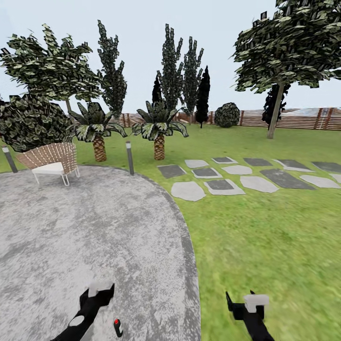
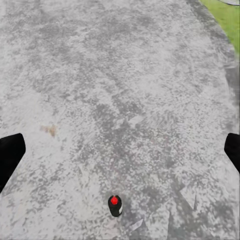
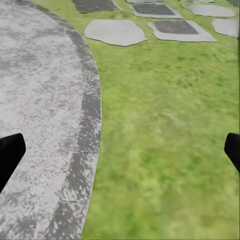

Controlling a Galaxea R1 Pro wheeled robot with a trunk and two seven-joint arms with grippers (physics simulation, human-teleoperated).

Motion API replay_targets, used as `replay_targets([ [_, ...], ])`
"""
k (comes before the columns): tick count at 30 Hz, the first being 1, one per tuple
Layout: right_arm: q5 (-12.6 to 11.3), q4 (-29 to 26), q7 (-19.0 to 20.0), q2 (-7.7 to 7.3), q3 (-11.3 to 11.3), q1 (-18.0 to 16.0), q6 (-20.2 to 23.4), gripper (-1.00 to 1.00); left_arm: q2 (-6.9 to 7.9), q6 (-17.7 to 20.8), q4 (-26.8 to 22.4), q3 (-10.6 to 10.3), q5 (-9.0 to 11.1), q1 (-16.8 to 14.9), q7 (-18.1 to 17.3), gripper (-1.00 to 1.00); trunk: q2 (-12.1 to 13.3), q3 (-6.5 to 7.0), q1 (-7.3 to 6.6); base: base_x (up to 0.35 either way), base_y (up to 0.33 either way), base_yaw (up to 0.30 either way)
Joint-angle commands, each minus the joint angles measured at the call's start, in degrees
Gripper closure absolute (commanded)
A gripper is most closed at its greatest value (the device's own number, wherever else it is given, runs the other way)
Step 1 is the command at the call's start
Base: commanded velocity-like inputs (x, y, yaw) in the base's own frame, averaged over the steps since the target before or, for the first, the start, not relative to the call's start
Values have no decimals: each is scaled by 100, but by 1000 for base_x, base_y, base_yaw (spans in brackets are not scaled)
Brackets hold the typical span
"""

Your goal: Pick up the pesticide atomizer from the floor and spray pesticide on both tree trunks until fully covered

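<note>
Grey speckled stone floor carries the tiny dark-green pesticide atomizer w/ red top, upright, not yet picked up, just beside left gripper, jaws apart. Right gripper also apart, empty. Both trunks unsprayed.

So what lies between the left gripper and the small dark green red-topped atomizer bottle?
Only bare grey speckled paving separates the left gripper from the small dark green red-topped atomizer bottle, as the left wrist view shows.

Our left arm: glossy black, angular, white block at the wrist | our right arm: same black shell, white block | wrist views: black fingertips, blunt, matte.
</note>
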Motion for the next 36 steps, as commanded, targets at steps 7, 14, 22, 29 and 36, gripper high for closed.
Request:
replay_targets([
  [7,2,-99,-13,55,13,-1141,1006,-100,24,593,-13,-22,3,-499,363,-100,-4,-8,0,0,0,0],
  [14,0,-93,32,33,17,-1306,1179,-100,56,564,-7,-34,-103,-462,360,-100,-4,-8,0,29,-14,0],
  [22,-4,-8,30,37,15,-1305,1178,-100,48,559,-63,-27,-95,-458,308,-100,-4,-8,0,245,-171,60],
  [29,0,-2,15,32,15,-1304,1176,-100,70,555,-74,4,-76,-459,306,-100,-4,-8,0,230,-127,213],
  [36,-6,2,29,23,15,-1304,1183,-100,69,558,-66,-33,-99,-457,298,-100,-44,-26,22,20,-8,24],
])
